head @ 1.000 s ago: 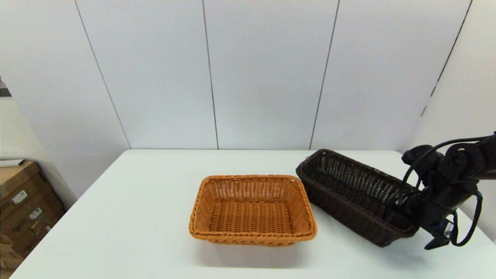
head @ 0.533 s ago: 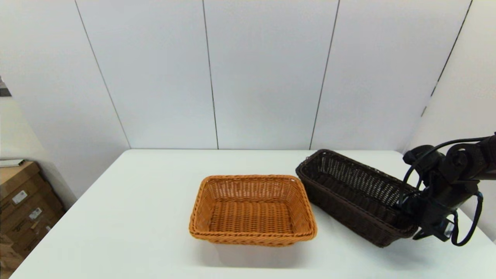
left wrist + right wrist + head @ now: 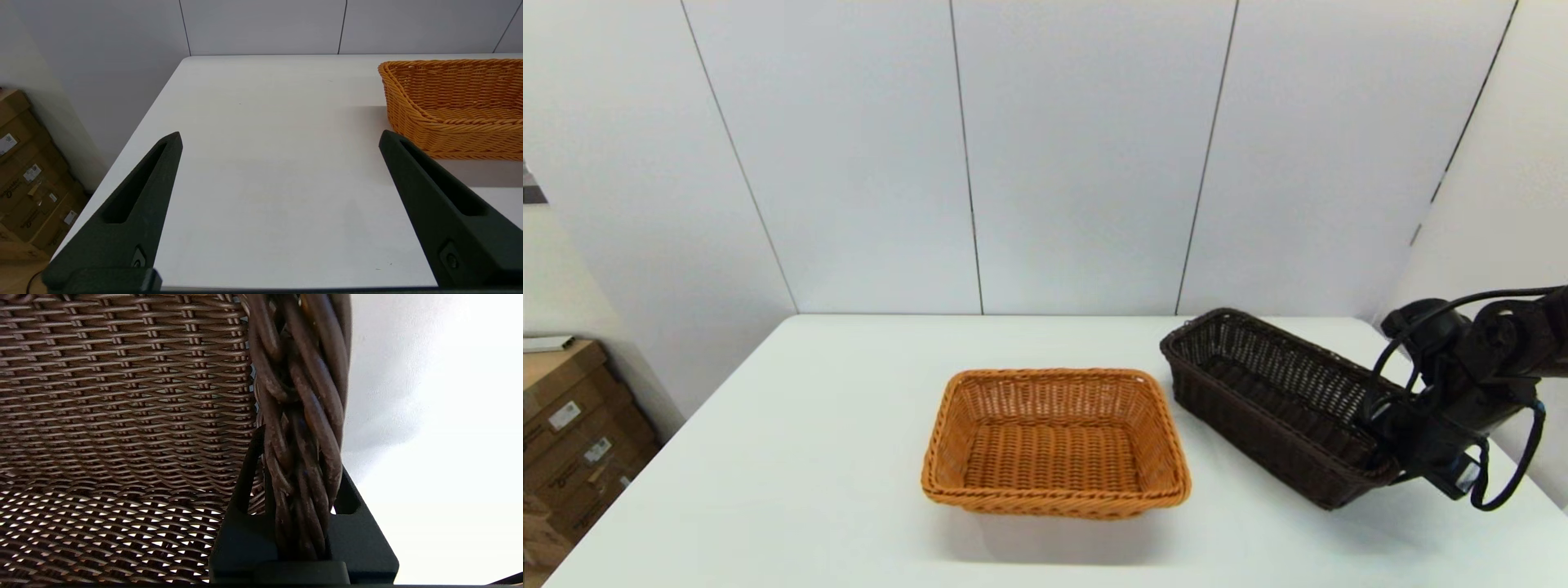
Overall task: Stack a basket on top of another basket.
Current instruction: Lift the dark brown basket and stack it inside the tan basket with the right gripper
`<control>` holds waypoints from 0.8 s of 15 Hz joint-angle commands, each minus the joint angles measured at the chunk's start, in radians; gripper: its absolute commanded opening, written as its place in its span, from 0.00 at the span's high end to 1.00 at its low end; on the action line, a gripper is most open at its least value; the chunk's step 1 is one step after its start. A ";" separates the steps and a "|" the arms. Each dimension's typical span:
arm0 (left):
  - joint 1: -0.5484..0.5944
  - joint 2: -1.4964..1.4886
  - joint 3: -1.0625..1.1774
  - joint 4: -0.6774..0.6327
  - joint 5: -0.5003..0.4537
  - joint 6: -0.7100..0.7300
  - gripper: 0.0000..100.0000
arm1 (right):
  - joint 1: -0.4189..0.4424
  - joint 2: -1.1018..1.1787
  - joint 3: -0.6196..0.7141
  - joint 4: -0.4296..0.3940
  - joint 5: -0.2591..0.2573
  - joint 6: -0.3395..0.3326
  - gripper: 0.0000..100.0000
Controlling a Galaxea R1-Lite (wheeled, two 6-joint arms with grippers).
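The dark brown basket (image 3: 1274, 400) sits at the right of the table, set at an angle, with its near right end still down. My right gripper (image 3: 1388, 457) is shut on the braided rim (image 3: 302, 416) of that end, one finger inside the basket and one outside. The orange-tan basket (image 3: 1055, 441) rests flat in the middle of the table, a small gap left of the dark one. In the left wrist view my left gripper (image 3: 280, 139) hangs open over bare table, with the orange-tan basket (image 3: 457, 106) off to one side.
The white table (image 3: 809, 457) has bare surface on its left half and along the front edge. Cardboard boxes (image 3: 572, 425) stand on the floor beyond the left edge. A panelled wall closes the back.
The right gripper has shut on the rim of the dark basket's near end and drawn slightly to the right, shifting the basket a little away from the orange-tan one.
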 commanded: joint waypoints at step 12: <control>0.000 0.000 0.000 0.001 0.000 -0.001 0.00 | -0.042 -0.274 -0.148 0.199 0.103 0.003 1.00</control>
